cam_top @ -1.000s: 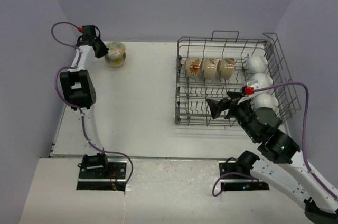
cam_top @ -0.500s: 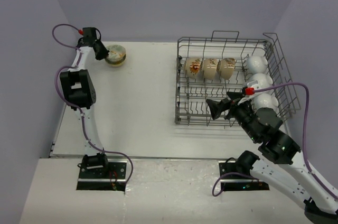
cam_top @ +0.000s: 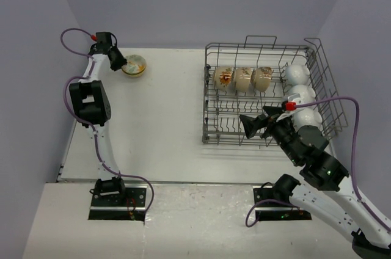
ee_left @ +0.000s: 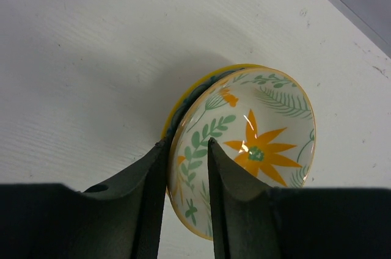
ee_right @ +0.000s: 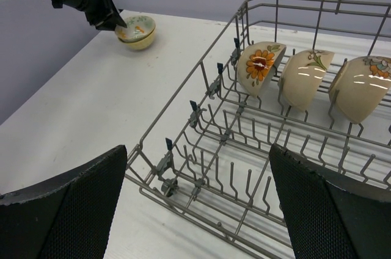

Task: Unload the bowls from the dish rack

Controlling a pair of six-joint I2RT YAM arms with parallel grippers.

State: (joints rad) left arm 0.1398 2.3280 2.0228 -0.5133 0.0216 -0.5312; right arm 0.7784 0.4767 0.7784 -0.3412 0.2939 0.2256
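Note:
A floral bowl [cam_top: 134, 64] sits in a yellow bowl on the table at the far left. My left gripper [cam_top: 121, 62] straddles its near rim, one finger inside and one outside, jaws slightly apart and loose on the rim [ee_left: 186, 143]; the orange flower inside the bowl [ee_left: 256, 143] shows plainly. The grey wire dish rack [cam_top: 208, 94] stands at the right. Its back row holds three cream bowls [cam_top: 244, 79] on edge, and three white bowls [cam_top: 300, 95] line its right side. My right gripper [cam_top: 248, 126] hovers wide open over the rack's empty front-left tines [ee_right: 198, 148].
Purple walls close in the table on the left, back and right. The rack's raised wire handles [cam_top: 261, 40] stand up at its back edge. White table surface [cam_top: 165, 106] lies between the floral bowl and the rack.
The floral bowl has gone from tipped up in the left gripper to resting in the yellow bowl on the table, and the left jaws have parted a little. The right arm has not moved.

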